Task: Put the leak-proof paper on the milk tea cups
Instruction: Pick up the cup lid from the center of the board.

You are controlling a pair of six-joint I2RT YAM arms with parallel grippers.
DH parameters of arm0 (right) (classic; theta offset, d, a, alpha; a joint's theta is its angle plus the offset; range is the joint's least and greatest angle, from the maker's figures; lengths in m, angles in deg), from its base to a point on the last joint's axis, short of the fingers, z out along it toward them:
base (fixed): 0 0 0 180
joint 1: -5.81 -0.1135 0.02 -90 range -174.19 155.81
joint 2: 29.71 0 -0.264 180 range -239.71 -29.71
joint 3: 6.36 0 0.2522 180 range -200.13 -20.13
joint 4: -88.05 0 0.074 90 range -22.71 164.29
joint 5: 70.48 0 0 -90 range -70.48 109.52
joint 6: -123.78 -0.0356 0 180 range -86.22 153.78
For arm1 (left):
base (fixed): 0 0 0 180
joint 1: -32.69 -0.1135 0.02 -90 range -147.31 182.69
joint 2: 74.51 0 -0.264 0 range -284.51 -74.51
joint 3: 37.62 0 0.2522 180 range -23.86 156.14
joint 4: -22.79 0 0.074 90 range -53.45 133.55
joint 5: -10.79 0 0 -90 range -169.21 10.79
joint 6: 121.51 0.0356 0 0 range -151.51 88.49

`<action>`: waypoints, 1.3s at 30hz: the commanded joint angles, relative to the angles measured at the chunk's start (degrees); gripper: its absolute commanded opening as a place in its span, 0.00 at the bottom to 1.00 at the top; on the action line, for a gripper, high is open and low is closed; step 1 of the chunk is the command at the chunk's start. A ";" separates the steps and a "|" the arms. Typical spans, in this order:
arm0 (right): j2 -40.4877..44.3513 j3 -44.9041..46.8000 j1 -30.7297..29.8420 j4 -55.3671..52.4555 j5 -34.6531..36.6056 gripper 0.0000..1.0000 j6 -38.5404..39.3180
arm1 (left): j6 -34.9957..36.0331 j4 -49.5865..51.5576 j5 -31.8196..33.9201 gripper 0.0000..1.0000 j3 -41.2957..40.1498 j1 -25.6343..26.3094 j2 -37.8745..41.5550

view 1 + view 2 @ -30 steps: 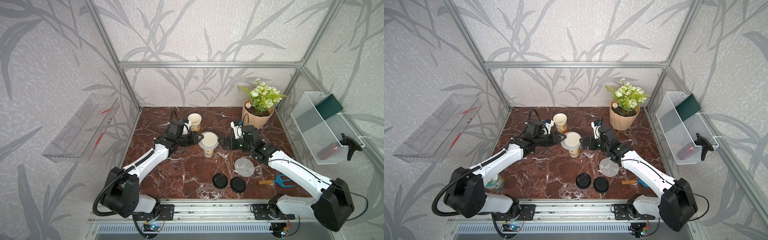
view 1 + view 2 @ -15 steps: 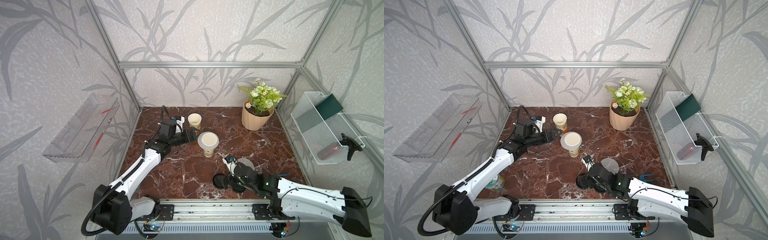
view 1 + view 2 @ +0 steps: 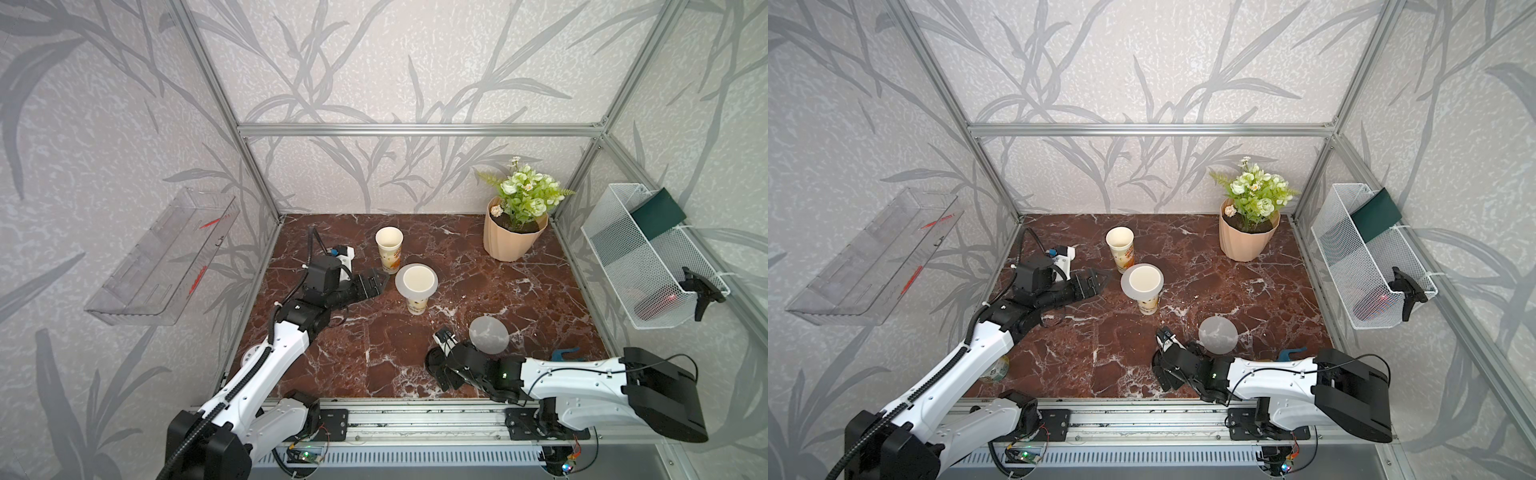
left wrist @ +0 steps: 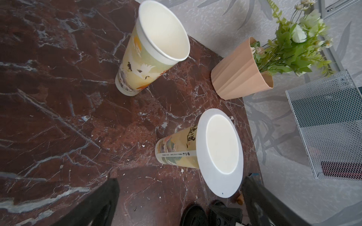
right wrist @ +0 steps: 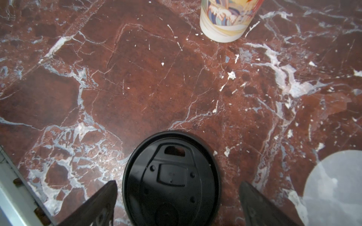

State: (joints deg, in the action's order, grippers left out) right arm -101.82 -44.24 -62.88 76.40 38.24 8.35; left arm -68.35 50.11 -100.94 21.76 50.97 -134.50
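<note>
From the right wrist camera one milk tea cup shows only its foot. The loose paper disc and the black lid both run off the frame. In both top views the right gripper covers most of that lid. A blue-headed tool peeks from behind the right arm. I can't make out the round labelled thing under the left arm.

The left arm and right arm are showing glossy white shells between bulky black joint housings; thin black cables are looping alongside, and each arm is ending in dark tapered gripper fingers.
</note>
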 commanded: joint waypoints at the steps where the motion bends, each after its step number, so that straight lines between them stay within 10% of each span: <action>1: -1.37 0.11 -0.45 3.41 2.20 0.92 -0.69 | 1.21 0.64 1.29 0.99 -0.58 -0.35 1.04; 20: -7.54 -1.35 -0.40 3.65 1.75 0.73 -1.64 | 1.83 1.20 1.94 0.99 -0.99 -0.53 1.69; 39: 19.26 -21.81 4.78 -22.14 7.24 0.57 9.76 | -0.85 -8.70 -4.44 0.99 -3.79 -0.53 3.70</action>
State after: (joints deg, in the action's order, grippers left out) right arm -82.96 -61.21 -59.60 60.33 45.01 14.44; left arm -68.61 45.48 -103.46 18.27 50.67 -131.37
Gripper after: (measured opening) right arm 0.717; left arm 0.991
